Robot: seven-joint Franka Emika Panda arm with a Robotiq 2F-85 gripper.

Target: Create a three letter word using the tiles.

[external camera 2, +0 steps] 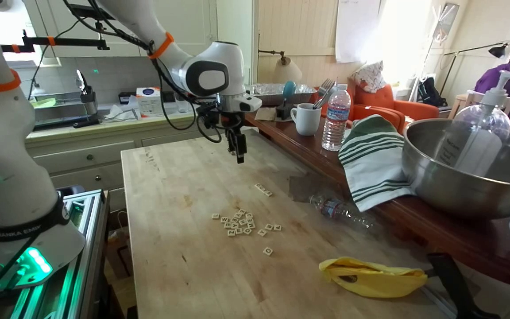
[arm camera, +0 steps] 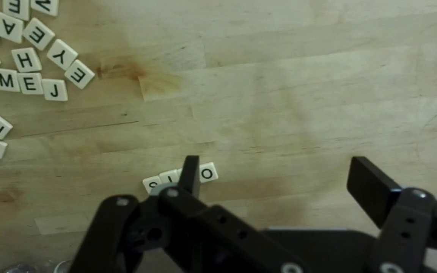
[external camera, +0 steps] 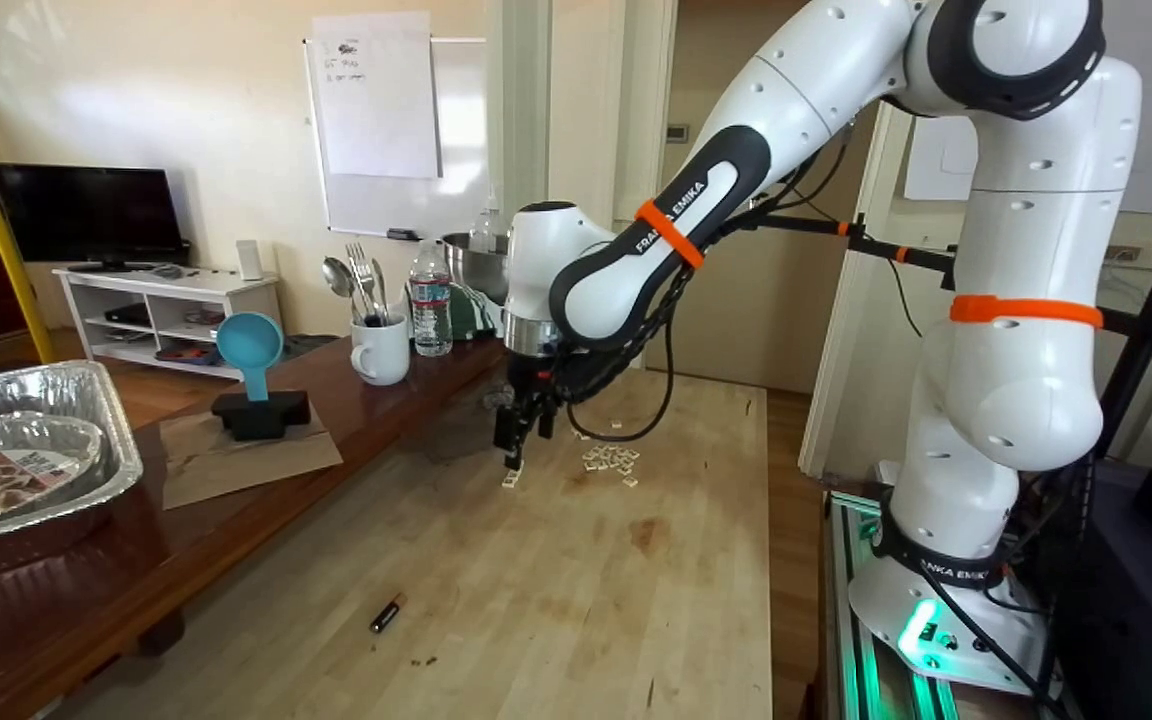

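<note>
A short row of letter tiles lies on the wooden table; it shows in both exterior views (external camera: 511, 479) (external camera 2: 263, 190). In the wrist view the row shows an S tile (arm camera: 151, 183), an I tile (arm camera: 169, 176) and, at its right end, an O tile (arm camera: 208, 172). A tile between I and O is mostly hidden behind a finger. A loose cluster of tiles (arm camera: 29, 81) lies at the upper left there; it shows in both exterior views (external camera: 611, 459) (external camera 2: 239, 223). My gripper (arm camera: 275, 170) is open and empty above the table, beside the row, also in both exterior views (external camera: 528, 447) (external camera 2: 237, 156).
A raised dark wood counter (external camera: 336, 430) runs along the table, with a mug (external camera: 381, 350) and an upright bottle (external camera: 431, 305). A battery (external camera: 387, 613) lies on the table. A bottle on its side (external camera 2: 339, 210) and a yellow banana-shaped pouch (external camera 2: 374, 278) lie there too.
</note>
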